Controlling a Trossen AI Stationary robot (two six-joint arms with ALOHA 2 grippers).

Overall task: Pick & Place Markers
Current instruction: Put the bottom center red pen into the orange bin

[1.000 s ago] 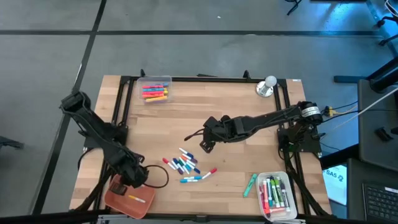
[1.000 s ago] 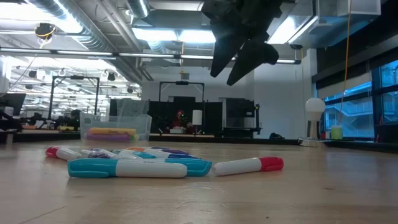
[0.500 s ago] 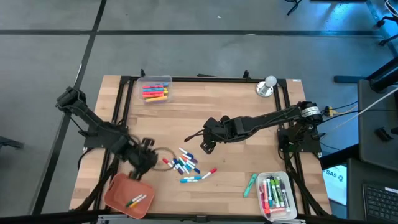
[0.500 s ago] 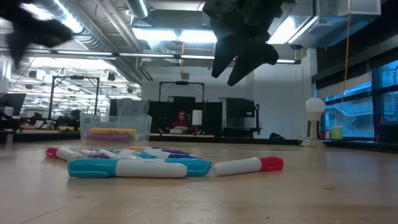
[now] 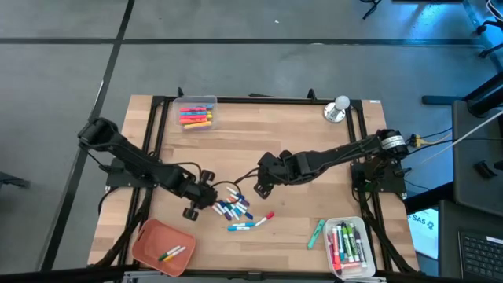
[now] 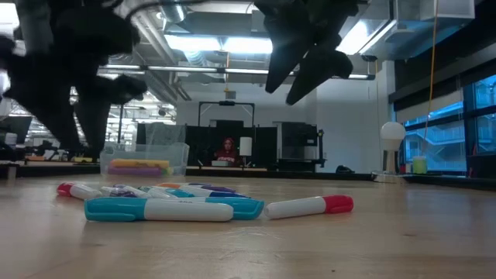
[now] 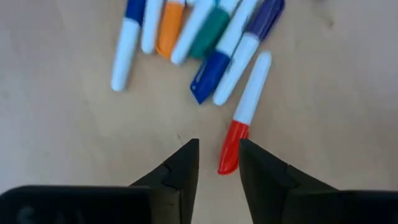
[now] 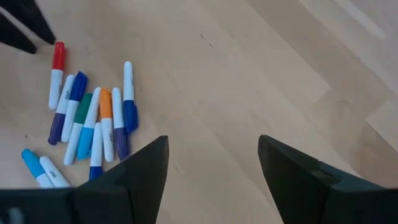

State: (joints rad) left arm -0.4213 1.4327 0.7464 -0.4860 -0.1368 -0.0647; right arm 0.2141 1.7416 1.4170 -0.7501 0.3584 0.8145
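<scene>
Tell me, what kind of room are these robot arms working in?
Probably a big lab or workshop. The wooden table sits on a bare grey floor, the ceiling has open pipes and strip lights, and more benches and equipment racks stand far behind the markers.

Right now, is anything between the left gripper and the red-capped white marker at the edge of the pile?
Nothing visible. The left gripper hangs open just short of the red-capped white marker, with only bare wooden table between them. The neighbouring blue-capped marker lies alongside, not across the approach.
</scene>
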